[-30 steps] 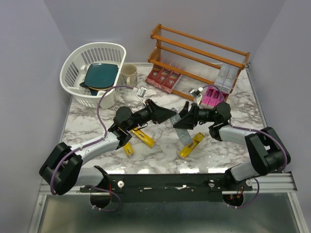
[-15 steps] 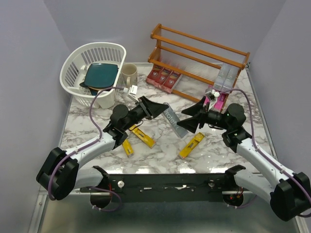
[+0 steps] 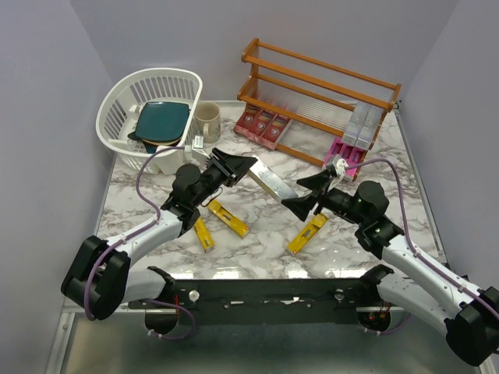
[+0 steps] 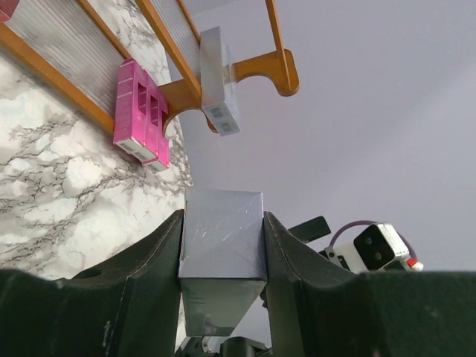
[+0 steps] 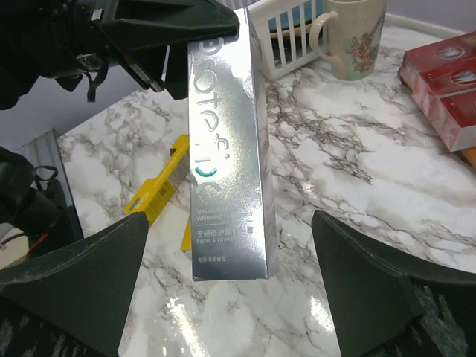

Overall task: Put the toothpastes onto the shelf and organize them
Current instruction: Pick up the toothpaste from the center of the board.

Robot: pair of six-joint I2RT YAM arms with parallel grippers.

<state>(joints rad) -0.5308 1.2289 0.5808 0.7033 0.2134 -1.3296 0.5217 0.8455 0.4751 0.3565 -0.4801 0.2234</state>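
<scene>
My left gripper (image 3: 243,165) is shut on one end of a silver toothpaste carton (image 3: 273,183), holding it above the table with its free end toward the right arm. In the left wrist view the carton (image 4: 222,238) fills the gap between both fingers. My right gripper (image 3: 306,194) stands open; the carton's free end (image 5: 227,163) lies between its spread fingers (image 5: 74,290), touching neither. The shelf (image 3: 320,86) stands at the back, with red cartons and pink cartons along its bottom tier and silver cartons on the tier above. Three yellow cartons (image 3: 228,219) lie on the marble.
A white basket (image 3: 125,101) holding a teal plate stands at the back left, with a beige mug (image 3: 207,121) beside it. One yellow carton (image 3: 306,234) lies just below the right gripper; the two others lie near the left forearm.
The right gripper has stayed open and turned at the silver carton's free end. The left gripper keeps the carton and has moved it leftward.
</scene>
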